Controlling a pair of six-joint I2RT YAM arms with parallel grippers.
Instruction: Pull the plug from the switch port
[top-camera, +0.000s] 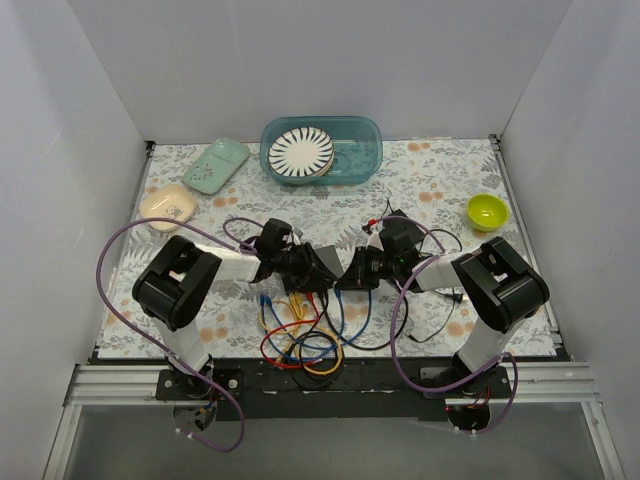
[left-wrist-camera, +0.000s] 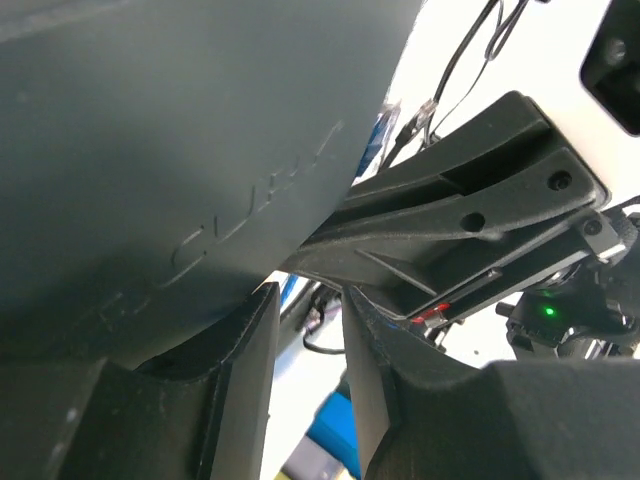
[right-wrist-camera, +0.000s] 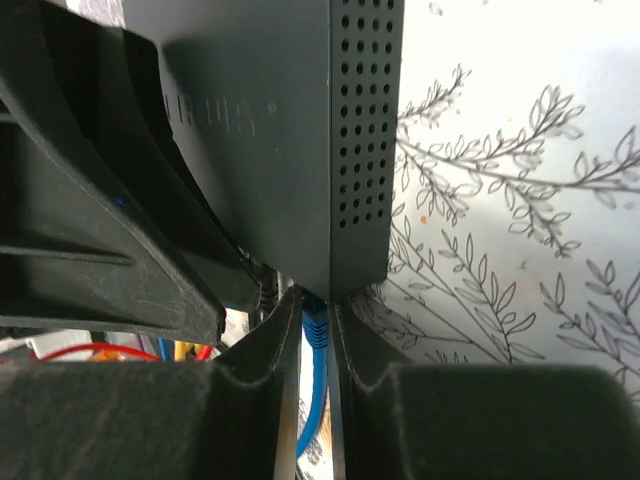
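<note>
Blue cable plug (right-wrist-camera: 314, 335) is pinched by right end effector (right-wrist-camera: 315, 305) at edge of dark grey perforated switch box (right-wrist-camera: 300, 130), mid floral-patterned surface (top-camera: 450, 190). Left end effector (left-wrist-camera: 307, 305) is partly open.

Place: I am working in a robot lab test cell.
Walls: plain white panels (top-camera: 100, 90) are boxing in my table (top-camera: 430, 180).
Mount: a metal rail (top-camera: 110, 385) is carrying my arm bases (top-camera: 195, 383).
Props: a network switch (right-wrist-camera: 290, 150), loose cables (top-camera: 300, 345) and a green bowl (top-camera: 487, 211) are sharing its leaf-print cloth.
</note>
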